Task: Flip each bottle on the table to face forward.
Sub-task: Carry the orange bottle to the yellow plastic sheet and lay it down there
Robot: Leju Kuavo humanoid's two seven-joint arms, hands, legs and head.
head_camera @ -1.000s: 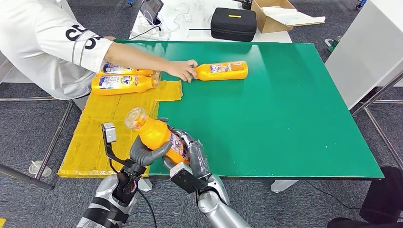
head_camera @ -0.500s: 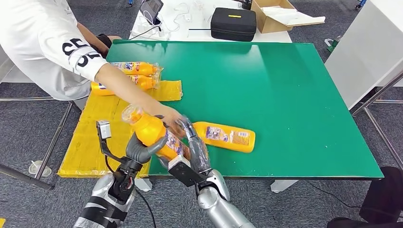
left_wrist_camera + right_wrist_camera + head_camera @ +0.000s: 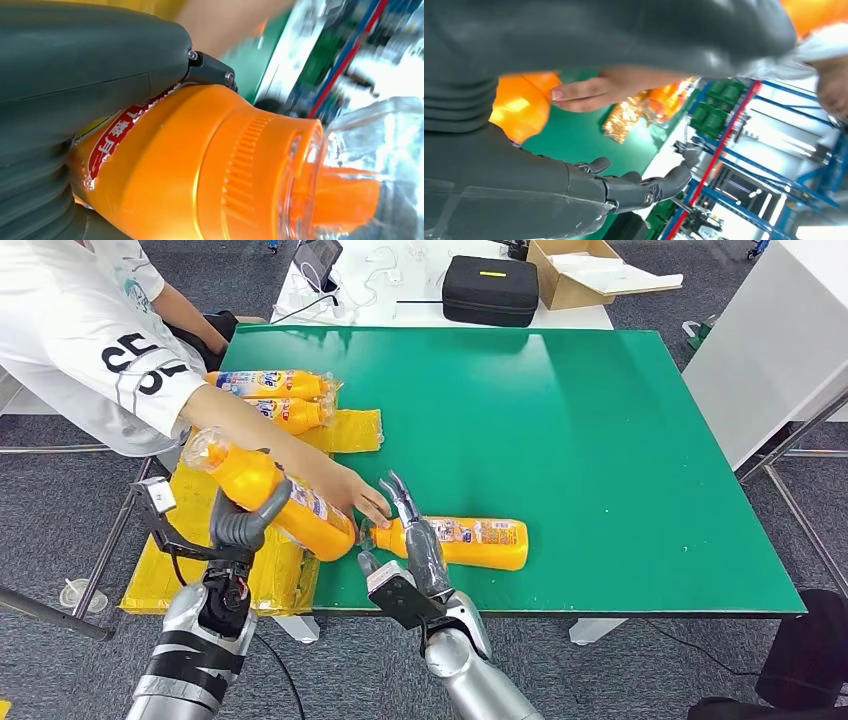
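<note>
1. The left hand grips an orange bottle around its body, fingers wrapped around it. The bottle is lifted and tilted over the yellow mat at the near left edge of the tabletop, its clear cap pointing up and away to the left.
2. The right hand holds nothing. Its fingers are spread and straight, and it hovers well above the neck end of a second bottle, which lies on its side near the front edge with the label visible.
3. A person's hand reaches in just beside this neck.
4. Two more bottles lie side by side at the far end of the mat, labels visible.
5. I judge the task about half done: the two far bottles look finished, the held one must be put down, and the lying one waits for its turn.
</note>
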